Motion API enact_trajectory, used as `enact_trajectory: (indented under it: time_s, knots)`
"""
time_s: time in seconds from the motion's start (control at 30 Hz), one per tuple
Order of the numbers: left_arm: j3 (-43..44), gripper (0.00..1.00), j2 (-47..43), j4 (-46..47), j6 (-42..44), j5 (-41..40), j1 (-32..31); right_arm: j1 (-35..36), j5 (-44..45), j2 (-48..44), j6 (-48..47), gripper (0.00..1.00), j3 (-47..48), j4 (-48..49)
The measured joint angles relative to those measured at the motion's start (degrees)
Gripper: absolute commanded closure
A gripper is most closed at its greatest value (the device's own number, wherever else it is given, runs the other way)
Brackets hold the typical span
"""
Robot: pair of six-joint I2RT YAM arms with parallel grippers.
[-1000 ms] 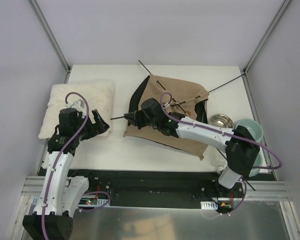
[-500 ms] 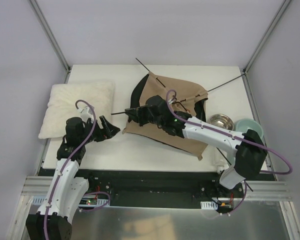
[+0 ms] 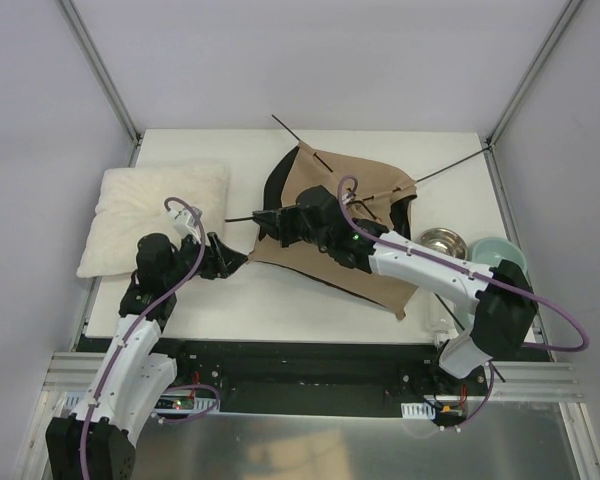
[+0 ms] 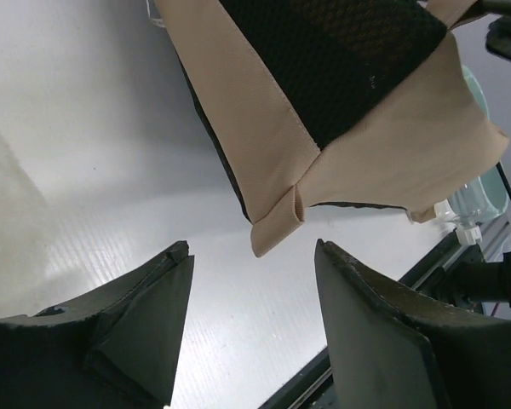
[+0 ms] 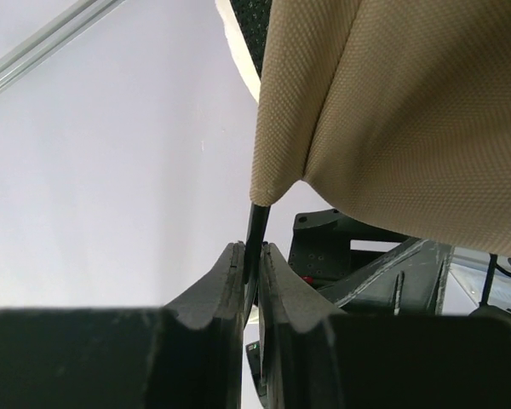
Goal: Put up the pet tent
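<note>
The tan pet tent (image 3: 350, 215) with black lining lies partly raised at the table's middle, thin black poles sticking out of it. My right gripper (image 3: 265, 218) is shut on a black pole (image 5: 255, 223) at the tent's left corner and holds that corner (image 5: 277, 183) up. My left gripper (image 3: 235, 260) is open and empty just left of the tent's near-left corner (image 4: 277, 223), which hangs a little beyond and between its fingers (image 4: 153, 298). The tent's black mesh lining (image 4: 341, 60) shows in the left wrist view.
A cream fluffy pillow (image 3: 150, 215) lies at the left of the table. A steel bowl (image 3: 440, 242) and a pale green bowl (image 3: 500, 262) stand at the right. A plastic bottle (image 4: 464, 217) lies near the front right. The table's front edge (image 3: 310, 345) is close to the left gripper.
My left arm has swung right from the pillow to the tent's near-left corner. My right gripper has lifted the pole and tent corner up and toward the back.
</note>
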Motion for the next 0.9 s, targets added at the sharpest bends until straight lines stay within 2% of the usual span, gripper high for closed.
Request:
enact_trajectory:
  time_s: [0.2,0.37,0.63,0.9]
  knots:
    - [-0.55,0.36,2.69,3.76,2.12,1.07,-1.11,-0.5,0.0,-0.04,0.61,1.0,1.14,0.24]
    - [-0.55,0.48,5.99,6.64,3.32,2.95,-3.54,-0.57,-0.07,-0.04,1.2,1.0,1.42,0.28]
    - [-0.57,0.67,6.54,8.94,5.73,0.72,-4.09,-0.66,-0.31,-0.07,1.86,1.0,1.42,1.44]
    - [-0.61,0.67,7.76,9.75,6.99,0.0,-4.83,-0.66,-0.48,-0.13,1.86,1.0,1.42,1.99]
